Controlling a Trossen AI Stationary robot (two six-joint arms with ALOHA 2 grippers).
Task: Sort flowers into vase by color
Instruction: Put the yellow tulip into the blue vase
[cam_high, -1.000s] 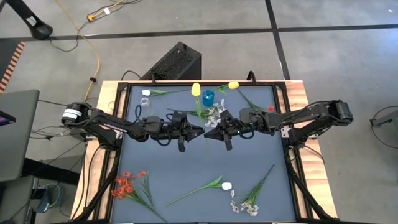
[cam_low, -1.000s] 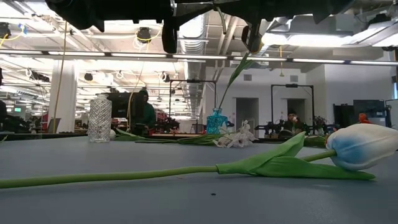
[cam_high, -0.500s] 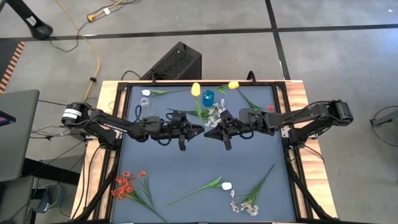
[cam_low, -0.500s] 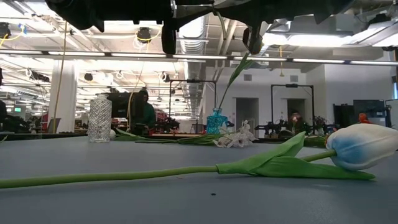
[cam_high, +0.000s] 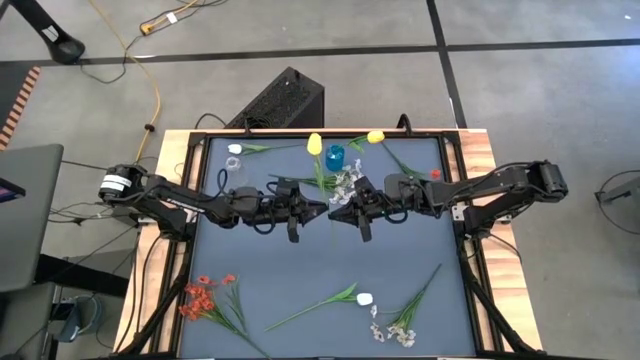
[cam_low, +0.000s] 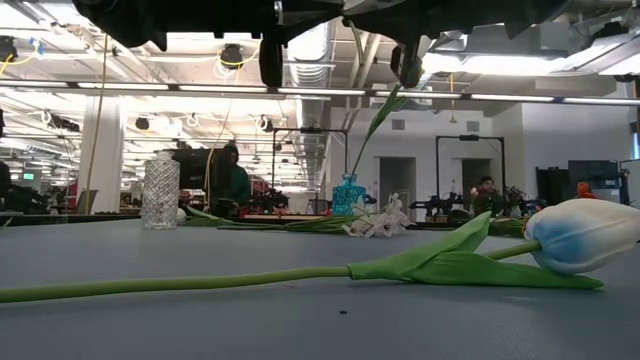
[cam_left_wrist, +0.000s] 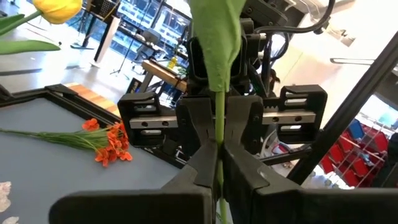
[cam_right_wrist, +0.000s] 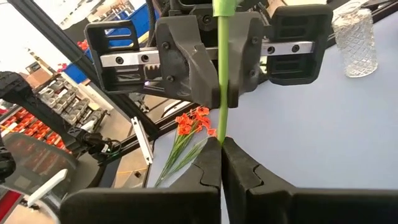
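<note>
Flowers are mostly unsorted, judging by the overhead view. Going left to right on the dark tabletop (cam_high: 300, 270): a red-blossom flower (cam_high: 203, 296) lies at the near-left corner; a clear glass vase (cam_low: 160, 190) stands empty at the far left with a white bud (cam_high: 235, 149) beside it; a white tulip (cam_high: 362, 298) and a whitish sprig (cam_high: 400, 325) lie along the near edge.

At centre, above the tabletop, the left gripper (cam_high: 312, 209) and right gripper (cam_high: 338, 212) meet tip to tip. Both wrist views show each set of jaws clenched on one green stem (cam_left_wrist: 217, 112), as in a handover. A small blue vase (cam_high: 335, 156) behind them holds a yellow tulip (cam_high: 315, 144); another yellow bud (cam_high: 376, 137) is on the stem in the grippers.

Compared with the earlier frames, nothing on the tabletop has moved and both arms hold the same pose.
</note>
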